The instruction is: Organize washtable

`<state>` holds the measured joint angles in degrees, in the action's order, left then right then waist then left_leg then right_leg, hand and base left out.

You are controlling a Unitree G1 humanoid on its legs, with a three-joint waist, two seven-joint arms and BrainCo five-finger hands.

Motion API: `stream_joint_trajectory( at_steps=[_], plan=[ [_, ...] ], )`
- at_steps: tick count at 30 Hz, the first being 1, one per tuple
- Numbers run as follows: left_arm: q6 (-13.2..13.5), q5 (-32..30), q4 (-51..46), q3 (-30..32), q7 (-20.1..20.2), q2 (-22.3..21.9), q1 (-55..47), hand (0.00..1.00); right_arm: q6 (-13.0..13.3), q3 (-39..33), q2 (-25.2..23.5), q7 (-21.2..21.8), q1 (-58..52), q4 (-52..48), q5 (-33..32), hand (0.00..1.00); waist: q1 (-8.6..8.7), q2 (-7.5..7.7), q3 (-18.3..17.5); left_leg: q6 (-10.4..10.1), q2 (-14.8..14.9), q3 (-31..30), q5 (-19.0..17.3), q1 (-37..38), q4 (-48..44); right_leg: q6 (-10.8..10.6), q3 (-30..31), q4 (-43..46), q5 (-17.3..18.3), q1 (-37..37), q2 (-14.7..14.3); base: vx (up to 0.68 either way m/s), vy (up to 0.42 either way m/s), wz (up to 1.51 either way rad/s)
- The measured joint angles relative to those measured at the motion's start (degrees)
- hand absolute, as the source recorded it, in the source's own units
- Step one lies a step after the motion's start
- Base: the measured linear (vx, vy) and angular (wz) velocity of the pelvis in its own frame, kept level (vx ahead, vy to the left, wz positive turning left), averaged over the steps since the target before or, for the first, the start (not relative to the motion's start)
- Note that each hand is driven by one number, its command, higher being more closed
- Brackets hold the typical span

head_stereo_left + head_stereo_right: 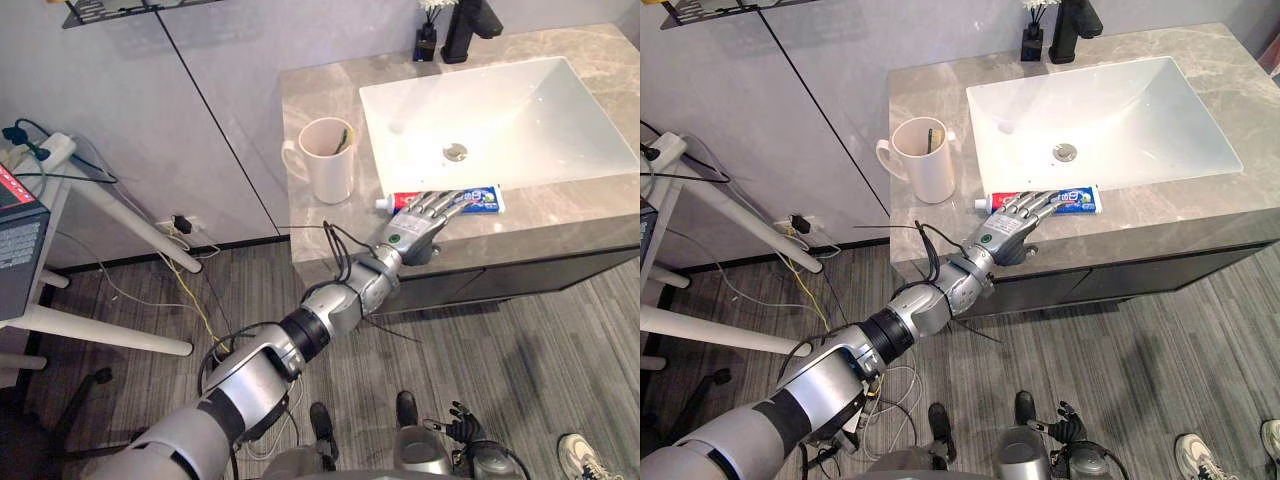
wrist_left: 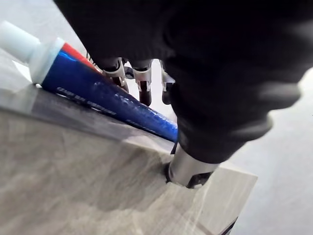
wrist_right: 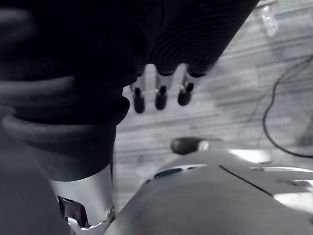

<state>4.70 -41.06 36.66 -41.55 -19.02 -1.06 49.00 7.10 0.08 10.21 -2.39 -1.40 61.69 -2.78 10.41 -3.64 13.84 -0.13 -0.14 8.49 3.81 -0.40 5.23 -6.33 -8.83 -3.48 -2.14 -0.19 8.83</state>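
Observation:
A blue, red and white toothpaste tube [image 1: 482, 200] lies along the front strip of the grey stone counter [image 1: 560, 215], just before the white sink [image 1: 500, 120]. My left hand [image 1: 425, 215] reaches over the tube's middle, fingers [image 2: 144, 85] straight and resting across it, thumb [image 2: 188, 169] on the counter at the near side. It is open. A white mug [image 1: 325, 160] with a thin stick-like item inside stands left of the sink. My right hand [image 1: 465, 425] hangs low above the floor, fingers [image 3: 160, 95] relaxed and holding nothing.
A black faucet [image 1: 470, 28] and a small dark vase [image 1: 428, 35] stand behind the sink. White table legs [image 1: 120, 215] and loose cables lie on the floor at left. A person's shoe [image 1: 585, 458] shows at the lower right.

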Motion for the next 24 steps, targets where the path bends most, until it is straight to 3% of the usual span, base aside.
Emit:
stream_joint_trajectory(
  at_steps=[14, 24],
  plan=[
    [0.11, 1.16, -0.55, -0.53, 0.0, 0.22, -0.03, 0.0, -0.11, -0.06, -0.28, -0.02, 0.0, 0.05, 0.14, 0.0, -0.19, 0.15, 0.09, -0.1, -0.01, 0.1, -0.07, 0.45, -0.13, -0.06, 0.07, -0.44, -0.32, 1.06, 0.01, 0.0, -0.001, 0.0],
    [1.04, 3.33, -7.99, -1.99, 0.06, 1.76, -0.92, 0.0, -0.94, 0.49, -0.12, 0.13, -0.71, 0.09, 0.36, 0.0, -1.91, 0.49, 0.0, -0.83, 0.68, 1.1, -3.82, 3.03, -5.57, -0.19, 1.21, -0.4, -0.05, 5.15, -0.06, -0.04, -0.005, -0.05]
  ],
)
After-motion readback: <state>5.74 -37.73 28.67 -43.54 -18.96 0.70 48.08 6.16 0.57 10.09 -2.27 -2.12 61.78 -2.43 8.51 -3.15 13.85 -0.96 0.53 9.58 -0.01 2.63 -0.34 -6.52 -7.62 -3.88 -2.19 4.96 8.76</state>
